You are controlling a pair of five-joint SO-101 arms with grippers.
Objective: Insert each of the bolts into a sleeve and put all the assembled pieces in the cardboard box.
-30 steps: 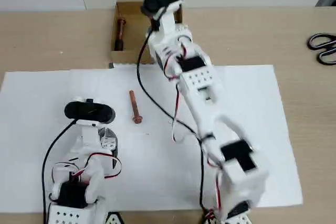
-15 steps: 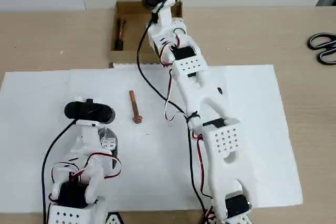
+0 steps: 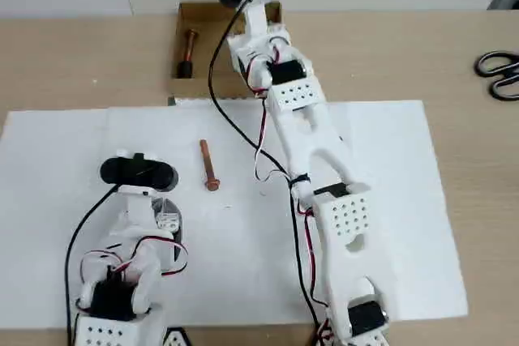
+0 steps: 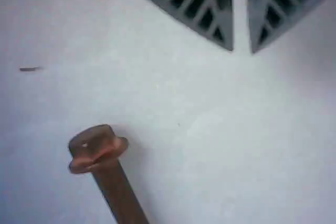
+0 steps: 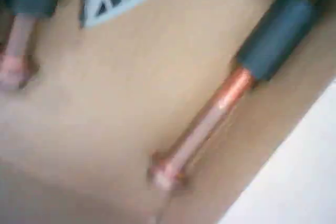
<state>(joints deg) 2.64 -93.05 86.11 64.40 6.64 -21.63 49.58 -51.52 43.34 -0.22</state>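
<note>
A bare copper bolt (image 3: pixel 208 164) lies on the white paper, just right of and ahead of my left gripper (image 3: pixel 169 218). In the left wrist view its flanged head (image 4: pixel 97 148) lies a little way off from the left gripper (image 4: pixel 241 45), which is shut with nothing in it. My right arm stretches to the cardboard box (image 3: pixel 180 79), with the right gripper (image 3: pixel 247 6) over its inside. One bolt in a dark sleeve (image 3: pixel 188 50) lies in the box by its left wall (image 5: pixel 220 103). A second sleeved bolt (image 5: pixel 29 3) lies loose in the box below the right gripper (image 5: pixel 58 9).
A white paper sheet (image 3: pixel 389 143) covers the table's middle. Black scissors (image 3: pixel 499 70) lie at the far right edge. The right arm's cable hangs over the paper beside the bare bolt.
My right arm has straightened and pushed farther forward, carrying its gripper deeper over the box. The left arm and the bare bolt have stayed put.
</note>
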